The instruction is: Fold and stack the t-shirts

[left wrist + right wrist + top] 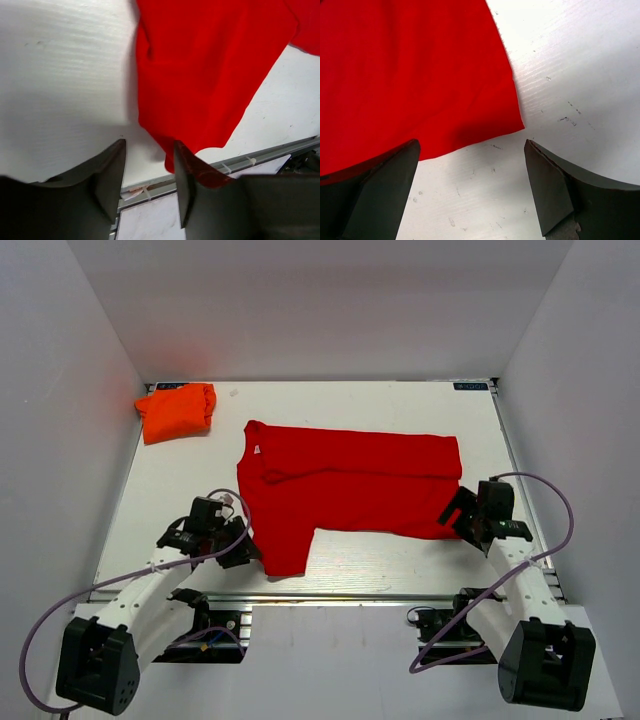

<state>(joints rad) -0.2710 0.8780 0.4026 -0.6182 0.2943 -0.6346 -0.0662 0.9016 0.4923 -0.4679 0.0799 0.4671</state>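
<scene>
The red t-shirt (345, 483) lies partly folded across the middle of the table, with a flap hanging toward the front edge. The orange t-shirt (177, 411) sits folded at the back left corner. My left gripper (243, 552) is open and empty beside the red flap's left edge; in the left wrist view (149, 172) the red cloth (200, 70) lies just ahead of the jaws, its lowest tip by the right finger. My right gripper (455, 513) is open and empty at the shirt's front right corner; in the right wrist view (470, 180) the red hem corner (420, 75) lies just ahead of the jaws.
The white table (330, 405) is walled by white panels on the left, back and right. A metal rail (330, 595) runs along the front edge, also in the left wrist view (250, 160). Purple cables (545, 540) loop from both arms.
</scene>
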